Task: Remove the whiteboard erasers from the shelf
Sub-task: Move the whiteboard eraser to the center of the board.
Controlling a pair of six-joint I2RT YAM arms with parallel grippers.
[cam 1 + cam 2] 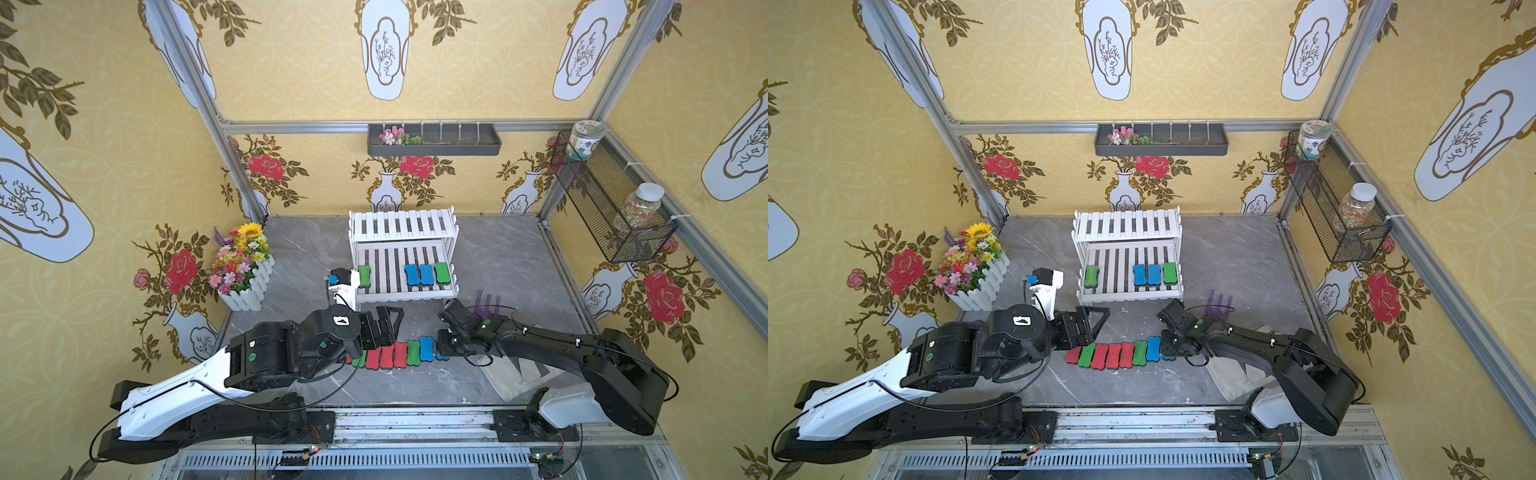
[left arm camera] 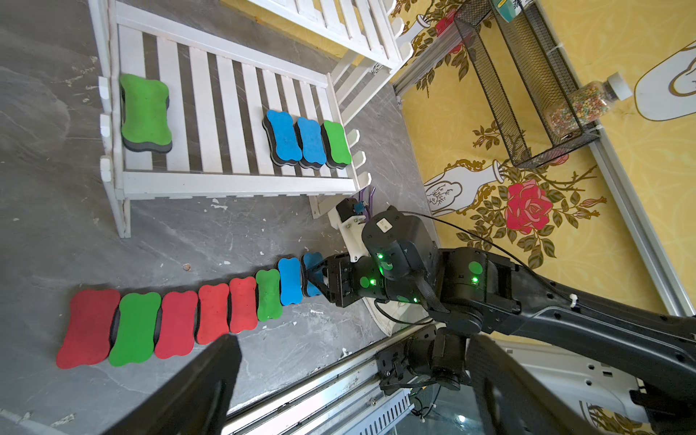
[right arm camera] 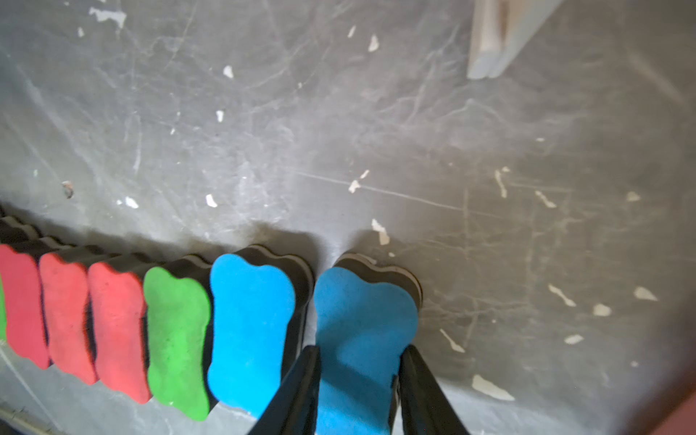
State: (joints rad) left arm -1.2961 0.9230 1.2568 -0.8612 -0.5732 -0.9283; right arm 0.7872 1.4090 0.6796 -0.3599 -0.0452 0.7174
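Note:
The white two-tier shelf [image 1: 403, 293] [image 2: 241, 184] stands at the back middle. Its lower tier carries a green eraser [image 1: 364, 276] [image 2: 146, 111] on the left, and two blue erasers [image 1: 412, 274] [image 1: 426, 274] plus a green one [image 1: 442, 272] on the right. The upper tier is bare. Several red, green and blue erasers [image 1: 399, 354] [image 2: 177, 324] lie in a row on the table. My right gripper [image 3: 360, 352] [image 1: 442, 347] is shut on a blue eraser [image 3: 363, 331] at that row's right end. My left gripper [image 2: 350, 395] [image 1: 386, 328] hangs open over the row's left end.
A white planter of flowers [image 1: 243, 266] stands at the left. A purple forked tool [image 1: 487, 305] lies right of the shelf, and a beige cloth [image 1: 511, 374] lies under the right arm. A dark wall tray [image 1: 434, 139] and a mesh basket [image 1: 611, 203] with jars hang above.

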